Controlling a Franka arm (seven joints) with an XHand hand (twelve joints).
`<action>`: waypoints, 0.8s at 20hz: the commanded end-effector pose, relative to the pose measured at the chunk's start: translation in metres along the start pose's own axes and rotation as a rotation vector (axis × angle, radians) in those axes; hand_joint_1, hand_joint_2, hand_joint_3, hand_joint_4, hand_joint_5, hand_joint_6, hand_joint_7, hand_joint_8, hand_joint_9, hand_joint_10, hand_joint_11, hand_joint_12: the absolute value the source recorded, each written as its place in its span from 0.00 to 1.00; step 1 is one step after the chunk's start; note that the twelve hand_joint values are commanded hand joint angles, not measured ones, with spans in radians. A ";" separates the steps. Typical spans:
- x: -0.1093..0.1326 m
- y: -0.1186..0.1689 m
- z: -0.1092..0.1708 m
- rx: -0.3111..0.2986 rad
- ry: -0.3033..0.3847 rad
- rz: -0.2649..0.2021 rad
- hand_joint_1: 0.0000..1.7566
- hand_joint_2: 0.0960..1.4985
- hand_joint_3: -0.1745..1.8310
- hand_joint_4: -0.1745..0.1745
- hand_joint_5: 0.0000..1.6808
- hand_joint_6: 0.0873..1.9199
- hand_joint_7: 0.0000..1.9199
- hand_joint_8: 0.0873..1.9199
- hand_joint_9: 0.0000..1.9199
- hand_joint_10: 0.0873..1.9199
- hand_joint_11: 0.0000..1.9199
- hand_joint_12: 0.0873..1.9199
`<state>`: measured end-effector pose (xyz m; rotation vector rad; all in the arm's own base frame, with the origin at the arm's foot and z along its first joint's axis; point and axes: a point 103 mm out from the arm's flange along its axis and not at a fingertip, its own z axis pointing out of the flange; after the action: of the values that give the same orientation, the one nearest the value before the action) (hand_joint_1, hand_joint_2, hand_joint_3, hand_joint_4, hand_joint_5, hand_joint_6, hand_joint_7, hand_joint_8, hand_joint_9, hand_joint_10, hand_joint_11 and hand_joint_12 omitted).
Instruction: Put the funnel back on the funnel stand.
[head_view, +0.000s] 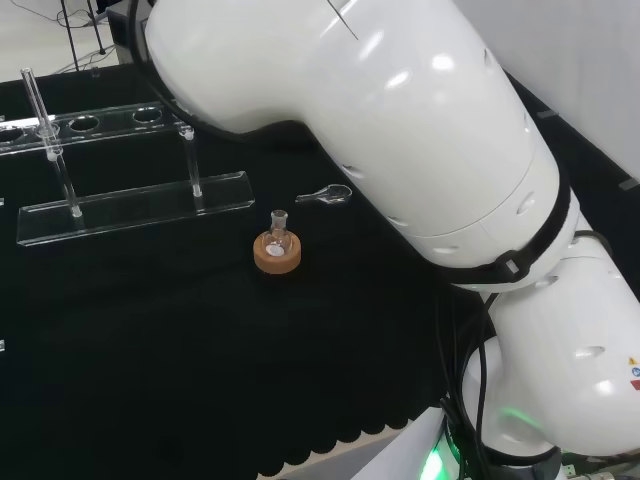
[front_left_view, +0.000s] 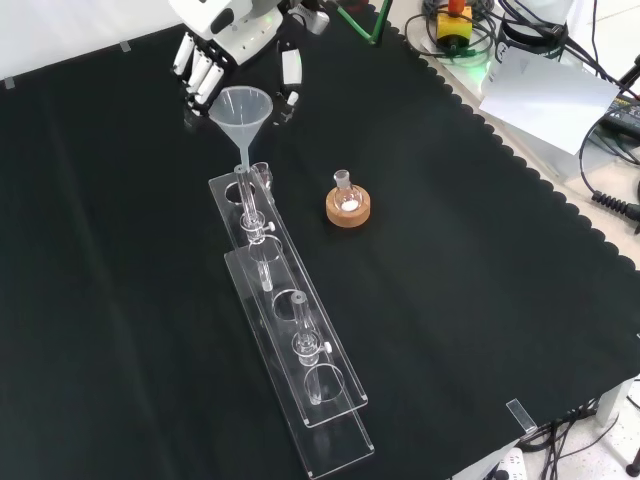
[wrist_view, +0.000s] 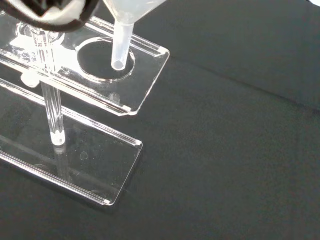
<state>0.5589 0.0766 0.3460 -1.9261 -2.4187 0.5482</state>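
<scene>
Hand curled round funnel

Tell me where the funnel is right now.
Front view: the funnel is upper left of centre, at the robot hand, its stem over the end hole of the clear funnel stand, left of the cork-ringed flask.

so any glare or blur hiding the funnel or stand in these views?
Wrist view: funnel stem sharp, funnel stand edges catch glare, hand blurred. Front view: funnel evenly lit, distinct against the cloth. Head view: bright highlights on the arm.
</scene>
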 end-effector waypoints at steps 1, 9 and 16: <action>0.003 0.008 0.003 0.007 0.003 -0.007 0.48 0.39 0.40 0.46 0.32 0.30 0.34 0.29 0.53 0.17 0.34 0.63; 0.006 0.016 0.004 0.007 0.006 -0.013 0.48 0.39 0.40 0.46 0.33 0.31 0.34 0.29 0.53 0.17 0.34 0.63; 0.010 0.027 0.011 0.018 0.006 -0.023 0.48 0.39 0.40 0.46 0.33 0.31 0.34 0.29 0.53 0.17 0.34 0.63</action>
<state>0.5765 0.0839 0.3334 -1.9013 -2.4189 0.5549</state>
